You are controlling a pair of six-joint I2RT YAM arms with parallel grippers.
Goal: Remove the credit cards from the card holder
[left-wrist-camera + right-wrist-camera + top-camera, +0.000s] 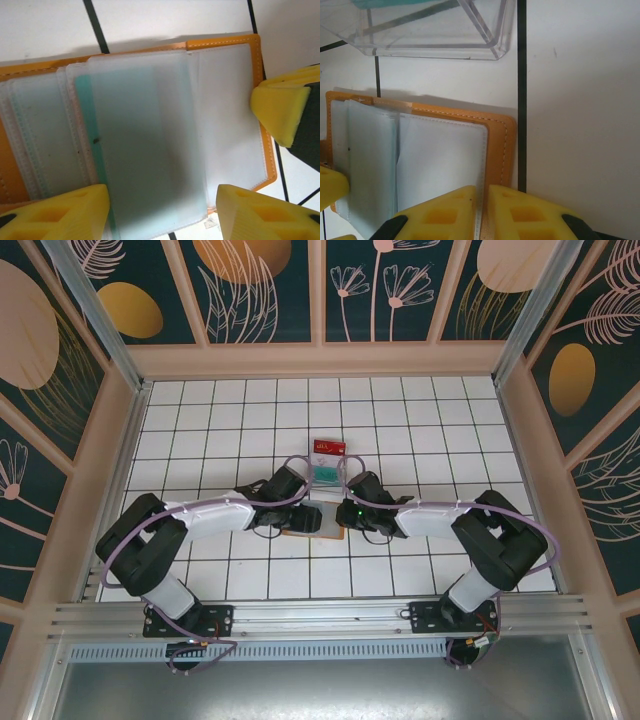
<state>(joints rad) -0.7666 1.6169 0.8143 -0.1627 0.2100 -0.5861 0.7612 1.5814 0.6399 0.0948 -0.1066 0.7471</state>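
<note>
Seen from above, a white tiled worktop (200, 420) sits inside a walled booth. My two arms reach in from the near edge and meet at the middle. The card holder (300, 531) lies flat there, between my left fingers (308, 516) and my right fingers (346, 516). Just beyond it lies a teal card (325, 473), and beyond that a red card (328, 447).

From my left wrist, the card holder (225, 44) lies open, with an orange border around frosted clear sleeves (145, 140). One sleeve is lifted toward the camera, and a teal strip (86, 125) shows through beside it. My yellow left fingers (55, 215) are spread wide, one on each side of the lifted sleeve's end. I cannot tell whether either touches it. One of my right fingers (280, 107) sits against the holder's orange edge.

From my right wrist, my right fingers (450, 212) are drawn narrow and pinch the edge of the card holder (497, 145) between them. A clear tray (435, 47) stands on the tiles just past the holder, apart from it, with something teal inside.
</note>
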